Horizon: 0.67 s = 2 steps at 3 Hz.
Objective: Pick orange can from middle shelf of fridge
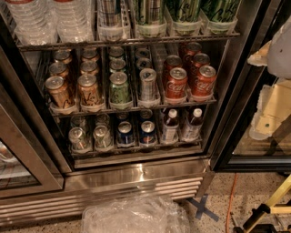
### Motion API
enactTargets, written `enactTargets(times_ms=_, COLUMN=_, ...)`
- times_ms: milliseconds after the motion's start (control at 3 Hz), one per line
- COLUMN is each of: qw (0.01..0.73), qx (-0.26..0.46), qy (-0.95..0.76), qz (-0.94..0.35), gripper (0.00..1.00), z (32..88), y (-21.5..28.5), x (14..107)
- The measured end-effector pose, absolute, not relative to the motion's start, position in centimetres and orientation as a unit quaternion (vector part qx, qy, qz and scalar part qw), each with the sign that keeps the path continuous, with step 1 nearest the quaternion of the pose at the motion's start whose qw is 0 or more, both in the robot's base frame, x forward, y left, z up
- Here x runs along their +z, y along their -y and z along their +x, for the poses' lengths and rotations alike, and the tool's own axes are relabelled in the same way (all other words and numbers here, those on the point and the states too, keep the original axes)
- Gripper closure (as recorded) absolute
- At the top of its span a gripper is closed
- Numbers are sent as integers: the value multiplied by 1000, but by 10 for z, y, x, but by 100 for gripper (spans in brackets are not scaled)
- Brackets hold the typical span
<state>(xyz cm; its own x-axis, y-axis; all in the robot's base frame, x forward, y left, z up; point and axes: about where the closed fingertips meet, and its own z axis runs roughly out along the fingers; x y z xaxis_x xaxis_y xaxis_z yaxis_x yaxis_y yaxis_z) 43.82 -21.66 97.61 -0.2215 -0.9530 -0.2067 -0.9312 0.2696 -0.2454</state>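
Note:
The fridge point(136, 175) stands open in front of me. Its middle shelf point(132, 109) holds lanes of cans. The orange cans fill the two left lanes, with the front ones at the shelf's edge point(59, 91) and beside it point(89, 89); each is copper-orange with a silver top and dark scribbled lettering. To their right stand a green can point(119, 88), a silver can point(148, 84) and red Coca-Cola cans point(175, 84). My gripper point(269, 113) shows as cream-white parts at the right edge, in front of the right glass door, well away from the orange cans.
The top rack holds water bottles point(45, 18) and tall cans point(182, 13). The bottom rack holds silver cans, blue cans point(125, 133) and small bottles point(169, 125). The open door point(27, 154) is at right. Crumpled clear plastic point(136, 216), a blue tape cross point(202, 208) and an orange cable point(229, 200) lie on the floor.

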Motion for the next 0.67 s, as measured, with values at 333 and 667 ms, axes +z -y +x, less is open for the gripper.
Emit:
enactTargets(times_ms=333, qw=159, qx=-34, qy=-781, qz=-603, gripper=0, z=438, y=217, x=976)
enactTargets(times_ms=667, qw=177, qx=-19, qy=-773, qz=-610, gripper=0, z=426, y=206, x=973)
